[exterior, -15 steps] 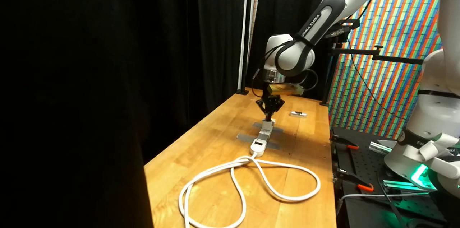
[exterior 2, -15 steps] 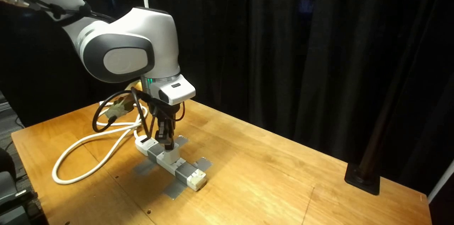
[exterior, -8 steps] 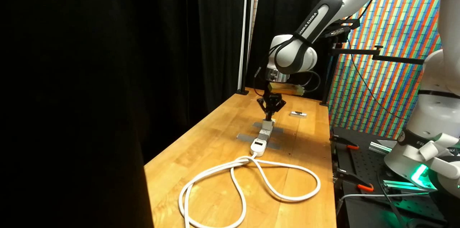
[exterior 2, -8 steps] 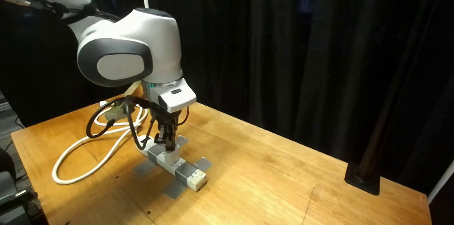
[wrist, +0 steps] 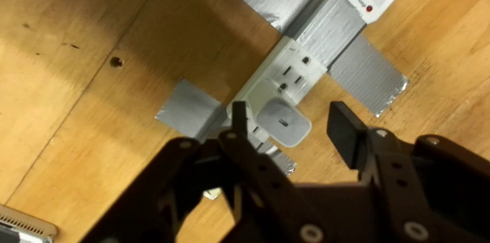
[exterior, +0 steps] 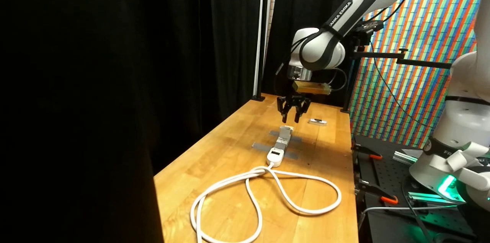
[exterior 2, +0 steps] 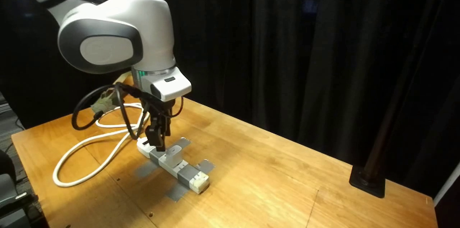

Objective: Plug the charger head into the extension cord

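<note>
Honey-brown wooden table (exterior 2: 266, 177), long white socket block (wrist: 295, 63)
Shiny grey tape (wrist: 369, 72) straps it down; also here: thick white looped cable (exterior: 314, 211), small white-and-black object (exterior: 317, 121), square black base (exterior 2: 367, 185).

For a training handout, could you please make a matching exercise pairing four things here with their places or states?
1. small white squarish charger head
2. white oblong socket block
3. thick round white cable
4. black two-fingered hand

A. in loops on brown wooden table
B. open, holding nothing
C. strapped down with grey tape
D. upright on the socket block

Pairs: 1-D, 2-C, 3-A, 4-B.
</note>
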Robot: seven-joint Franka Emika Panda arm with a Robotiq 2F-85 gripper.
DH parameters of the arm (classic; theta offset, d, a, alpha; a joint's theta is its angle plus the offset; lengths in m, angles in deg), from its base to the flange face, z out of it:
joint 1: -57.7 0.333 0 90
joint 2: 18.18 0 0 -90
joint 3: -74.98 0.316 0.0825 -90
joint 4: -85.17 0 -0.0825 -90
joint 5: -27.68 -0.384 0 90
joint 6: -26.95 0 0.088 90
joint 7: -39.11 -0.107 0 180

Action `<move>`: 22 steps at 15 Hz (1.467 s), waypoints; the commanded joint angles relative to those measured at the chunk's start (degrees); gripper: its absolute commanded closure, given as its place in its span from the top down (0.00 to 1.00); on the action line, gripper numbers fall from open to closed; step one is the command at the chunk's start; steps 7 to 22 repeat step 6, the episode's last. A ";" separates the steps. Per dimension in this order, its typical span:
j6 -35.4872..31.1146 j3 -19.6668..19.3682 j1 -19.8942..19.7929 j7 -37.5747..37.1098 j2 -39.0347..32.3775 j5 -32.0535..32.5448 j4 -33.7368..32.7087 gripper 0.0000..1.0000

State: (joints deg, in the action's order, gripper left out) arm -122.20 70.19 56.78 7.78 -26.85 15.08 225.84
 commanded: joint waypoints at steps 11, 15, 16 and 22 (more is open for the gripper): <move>34.68 -0.16 -1.18 17.66 20.26 -9.84 2.47 1.00; 34.68 -0.16 -1.18 17.66 20.26 -9.84 2.47 1.00; 34.68 -0.16 -1.18 17.66 20.26 -9.84 2.47 1.00; 34.68 -0.16 -1.18 17.66 20.26 -9.84 2.47 1.00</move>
